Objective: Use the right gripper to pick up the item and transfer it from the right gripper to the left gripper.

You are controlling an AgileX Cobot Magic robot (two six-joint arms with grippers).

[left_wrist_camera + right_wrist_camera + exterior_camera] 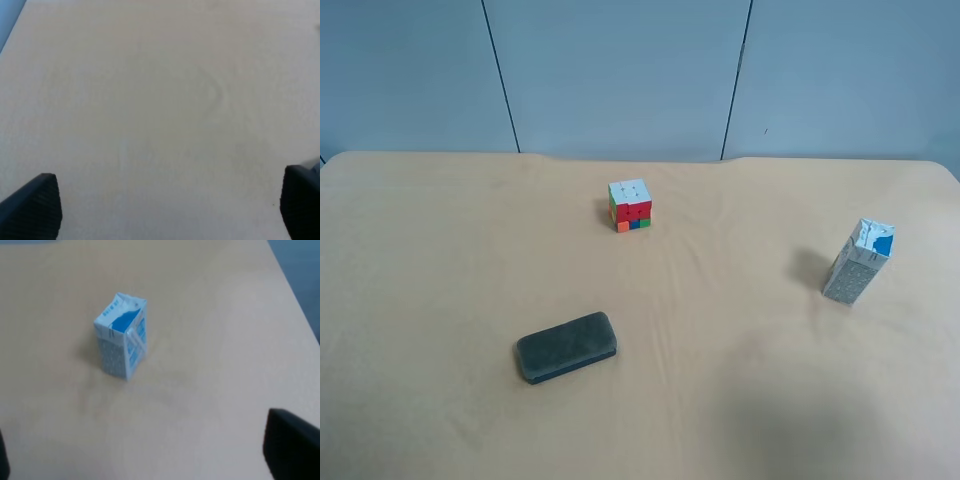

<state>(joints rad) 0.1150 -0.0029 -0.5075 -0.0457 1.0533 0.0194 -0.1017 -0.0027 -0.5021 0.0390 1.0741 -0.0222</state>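
Right gripper [147,452] has its two black fingers spread wide with nothing between them. Only the finger tips peek in at the edges of its own camera picture. Spread wide too is the left gripper [167,205], and its camera sees only bare table [440,250]. The milk carton [121,337] stands on the table out in front of the right gripper, well apart from it and not yet between the fingers. From the high camera it sits near that view's right side, far from the puzzle cube [631,205] and the dark eraser [566,347]. The right arm looks like the nearer one, since only its camera can see the carton. The carton stands up tall, so its long way goes up and down, and its folded top points up. One corner seems to face the gripper, but the picture is fuzzy, so I can't be sure. The fingers would need to reach it and line up with two flat sides.
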